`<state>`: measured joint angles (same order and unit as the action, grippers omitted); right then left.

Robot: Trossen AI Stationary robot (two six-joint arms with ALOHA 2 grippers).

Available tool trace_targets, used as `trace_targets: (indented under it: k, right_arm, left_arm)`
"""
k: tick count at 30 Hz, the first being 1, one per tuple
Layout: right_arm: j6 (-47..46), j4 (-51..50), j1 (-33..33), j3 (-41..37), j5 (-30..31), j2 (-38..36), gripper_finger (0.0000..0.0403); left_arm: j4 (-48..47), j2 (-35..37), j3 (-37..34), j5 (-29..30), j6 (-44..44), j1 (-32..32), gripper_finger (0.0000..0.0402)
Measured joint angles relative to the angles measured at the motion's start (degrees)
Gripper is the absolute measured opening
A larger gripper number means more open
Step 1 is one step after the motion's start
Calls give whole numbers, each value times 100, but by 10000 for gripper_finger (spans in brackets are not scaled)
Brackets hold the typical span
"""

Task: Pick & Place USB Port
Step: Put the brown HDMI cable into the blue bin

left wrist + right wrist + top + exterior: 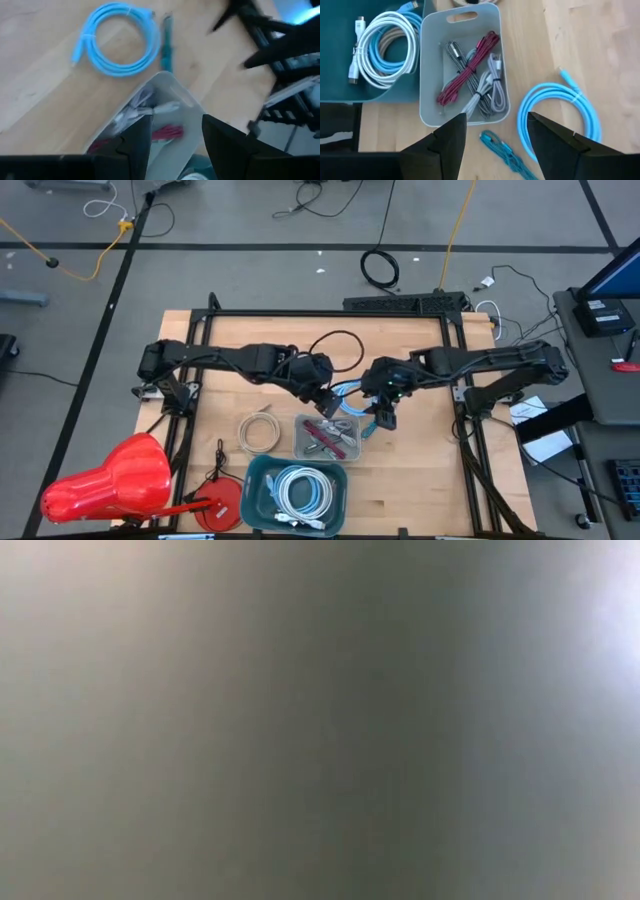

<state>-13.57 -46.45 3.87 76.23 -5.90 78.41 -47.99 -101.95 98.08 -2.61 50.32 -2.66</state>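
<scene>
A light blue coiled cable [347, 394] lies on the wooden table between my two grippers; it also shows in the left wrist view [120, 40] and the right wrist view [560, 115]. A short teal braided cable [507, 155] lies beside it, next to a grey tray [462, 65] that holds a red braided cable [467, 70] and grey cables. My left gripper [176, 122] is open and empty above the tray's far corner. My right gripper [496, 120] is open and empty above the table by the tray's right side. The low view shows nothing.
A teal bin [295, 490] with white and blue coiled cables stands near the front edge. A beige coiled cable [260, 430] lies left of the tray. A red object [110, 480] and a red disc [222, 500] sit at the front left.
</scene>
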Motion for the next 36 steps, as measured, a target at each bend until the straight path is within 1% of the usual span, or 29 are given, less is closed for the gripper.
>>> trace_targets:
  k: [5, 7, 14, 19, 27, 30, 36]
  right_arm:
    - [51, 266, -49, -49, -335, 261, 201]
    - [55, 280, -45, -114, -338, 327, 201]
    - [58, 648, -52, -436, -338, 414, 201]
    - [44, 657, -94, -569, -341, 422, 201]
    - [61, 523, -333, -601, -319, 275, 201]
    - [74, 536, -396, -601, -326, 234, 201]
    - [97, 490, -419, -600, -331, 179, 201]
  left_arm:
    - [784, -2, -2, -166, -148, 48, 179]
    - [1154, -2, 5, -210, -131, 63, 179]
    - [1304, -11, 7, -330, -186, -46, 179]
    - [862, -11, 8, -345, -219, -238, 179]
    - [-151, -2, 25, -255, -134, -524, 179]
    - [-563, -2, 26, -90, -73, -596, 179]
    - [-1068, -2, 26, 309, 70, -614, 179]
